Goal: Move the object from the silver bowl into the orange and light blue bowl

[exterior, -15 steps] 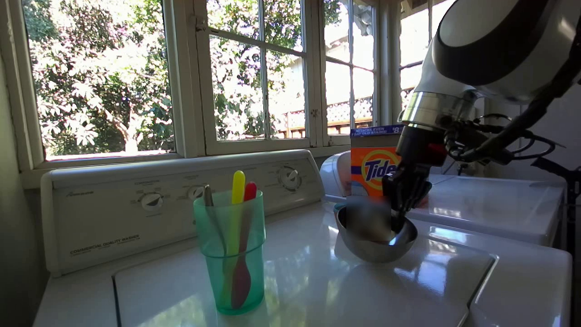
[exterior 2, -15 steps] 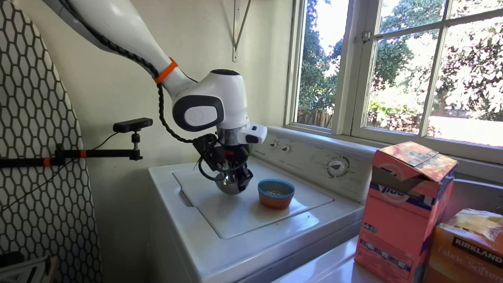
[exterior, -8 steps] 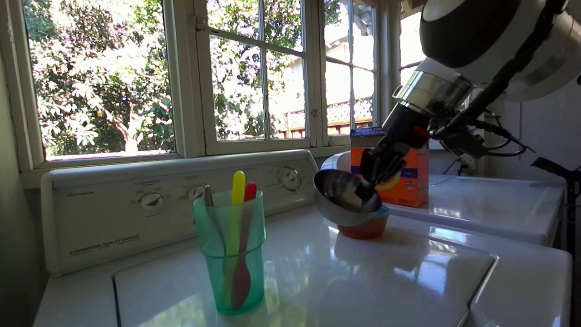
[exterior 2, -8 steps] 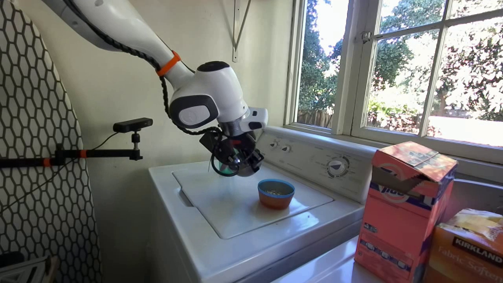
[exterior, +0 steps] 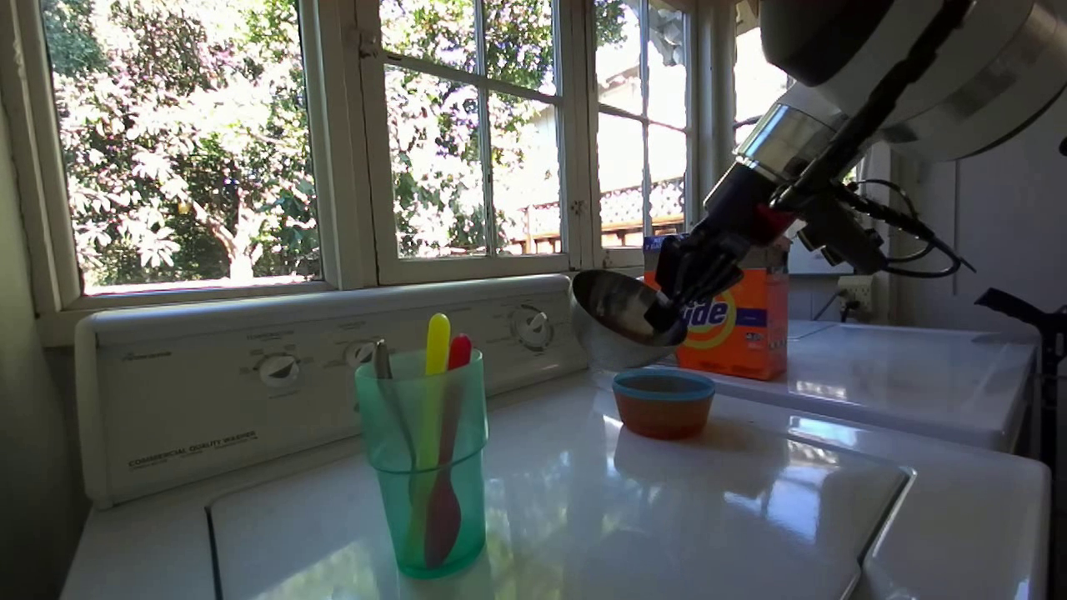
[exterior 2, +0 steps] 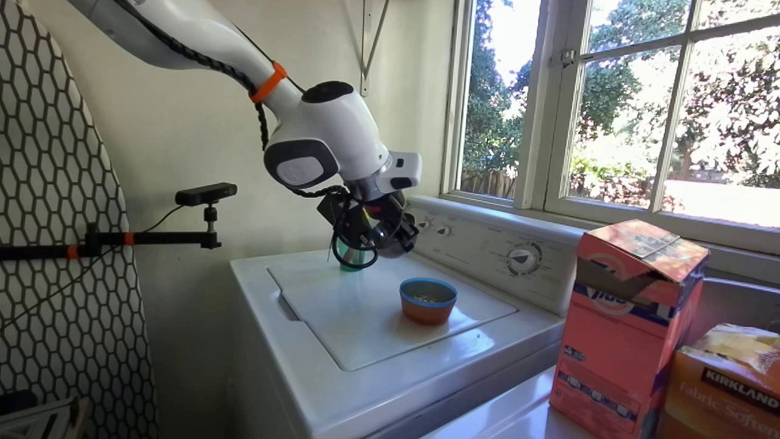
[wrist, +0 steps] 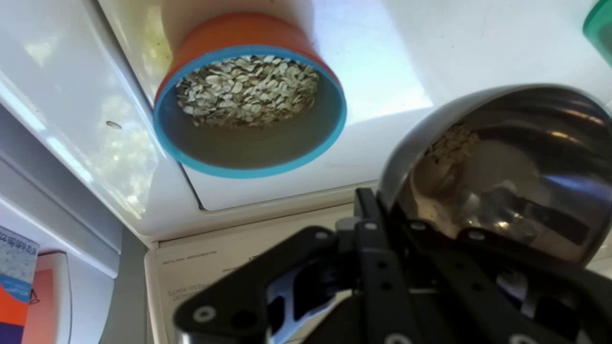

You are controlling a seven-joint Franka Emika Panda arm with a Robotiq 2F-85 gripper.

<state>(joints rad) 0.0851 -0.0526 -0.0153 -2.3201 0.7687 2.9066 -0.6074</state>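
Note:
My gripper (exterior: 669, 310) is shut on the rim of the silver bowl (exterior: 604, 340) and holds it tilted in the air above the washer lid. In the wrist view the gripper (wrist: 382, 205) pinches the near rim, and the silver bowl (wrist: 516, 157) shows a small patch of oats (wrist: 452, 142) inside. The orange and light blue bowl (exterior: 663, 414) stands upright on the lid, below the silver bowl and apart from it. In the wrist view this bowl (wrist: 256, 160) holds a layer of oats (wrist: 246, 91). In an exterior view the arm partly hides the silver bowl (exterior 2: 399, 245).
A teal cup (exterior: 425, 500) with utensils stands on the washer lid (exterior 2: 359, 317). The washer's control panel (exterior: 417, 350) rises along the window side. A Tide box (exterior 2: 621, 341) and a Kirkland box (exterior 2: 725, 384) stand beside the washer. A loose flake (wrist: 114, 124) lies near the lid edge.
The gripper has lifted the silver bowl up from low near the lid and moved it toward the control panel. The bowl has become more tilted. The orange and light blue bowl has not moved.

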